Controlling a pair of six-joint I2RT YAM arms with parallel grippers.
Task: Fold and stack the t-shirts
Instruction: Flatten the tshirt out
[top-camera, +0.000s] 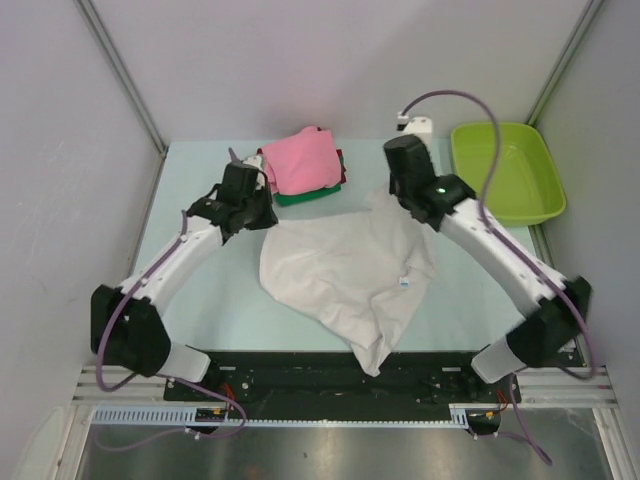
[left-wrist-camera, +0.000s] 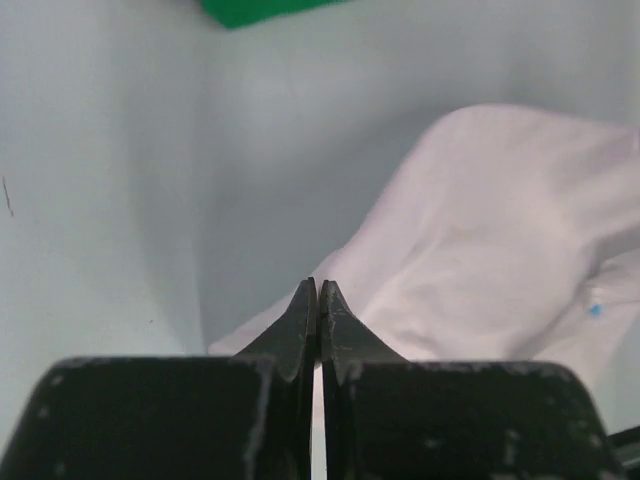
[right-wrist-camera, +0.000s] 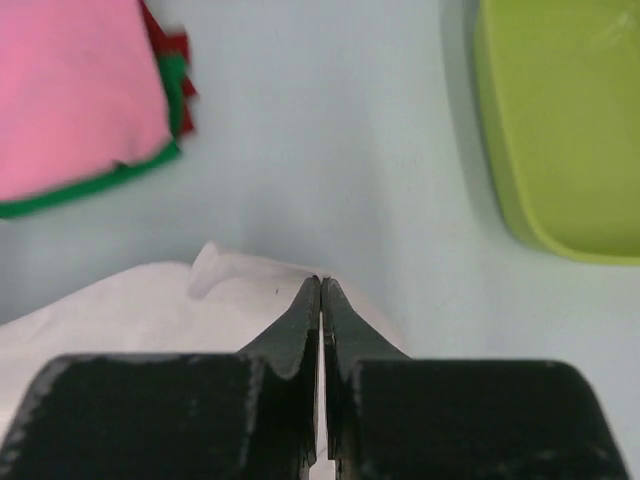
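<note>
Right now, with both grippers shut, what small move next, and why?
Probably lift both a little: the left gripper and right gripper sit shut at the far edge of the rumpled white t-shirt, and I cannot tell whether either pinches cloth. A lift would show it.

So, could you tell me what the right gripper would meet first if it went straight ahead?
Probably nothing: past the edge of the white t-shirt at the shut right gripper, only bare table shows, between the pink t-shirt and the lime-green tub.
</note>
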